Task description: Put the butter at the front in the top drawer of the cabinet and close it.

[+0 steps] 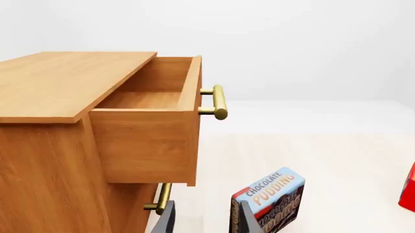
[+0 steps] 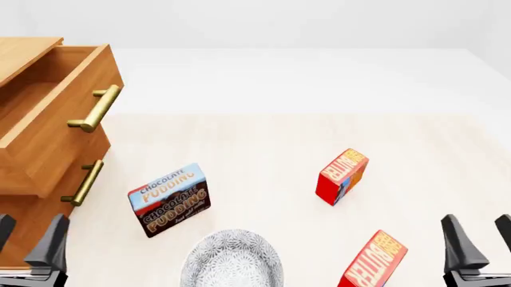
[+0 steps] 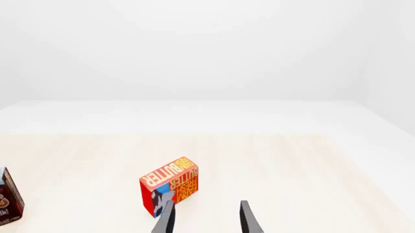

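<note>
Top drawer [image 2: 48, 113] already stands open; the grasp hasn't begun. The front butter [image 2: 374, 262] sits just inboard of the right fingers [image 2: 477, 246], which gape empty and must close in on it.

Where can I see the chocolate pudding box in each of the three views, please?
Left wrist view: the pudding box stands just past the open left claw, beside the cabinet.
Front view: lower left, standing on the table near the cabinet.
Right wrist view: only a sliver, cut by the picture's edge.
Shared landmark: the pale table and its far edge show in all three.
</note>
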`<action>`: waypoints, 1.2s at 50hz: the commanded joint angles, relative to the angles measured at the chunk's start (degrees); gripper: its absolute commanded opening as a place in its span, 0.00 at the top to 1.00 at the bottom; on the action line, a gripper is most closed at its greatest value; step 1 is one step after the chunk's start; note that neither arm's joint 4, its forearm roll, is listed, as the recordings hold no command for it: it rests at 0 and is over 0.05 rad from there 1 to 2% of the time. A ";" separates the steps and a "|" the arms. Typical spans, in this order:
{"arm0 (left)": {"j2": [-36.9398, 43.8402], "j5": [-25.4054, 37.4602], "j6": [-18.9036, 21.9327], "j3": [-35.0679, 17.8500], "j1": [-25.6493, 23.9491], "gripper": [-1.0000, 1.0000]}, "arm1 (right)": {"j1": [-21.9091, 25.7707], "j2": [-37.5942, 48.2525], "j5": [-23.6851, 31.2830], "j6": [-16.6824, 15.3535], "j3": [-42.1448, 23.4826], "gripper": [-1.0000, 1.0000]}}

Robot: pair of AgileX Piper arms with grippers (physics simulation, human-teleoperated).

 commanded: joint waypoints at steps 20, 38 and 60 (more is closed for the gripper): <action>0.02 0.56 2.46 -0.27 0.16 0.00 | -0.02 0.11 0.08 0.08 -0.09 0.00; -0.01 13.44 -2.02 -12.14 -0.16 0.00 | -0.02 0.11 0.08 0.08 -0.09 0.00; 8.34 32.35 -0.29 -33.93 -0.38 0.00 | -0.01 0.11 0.08 0.06 -0.09 0.00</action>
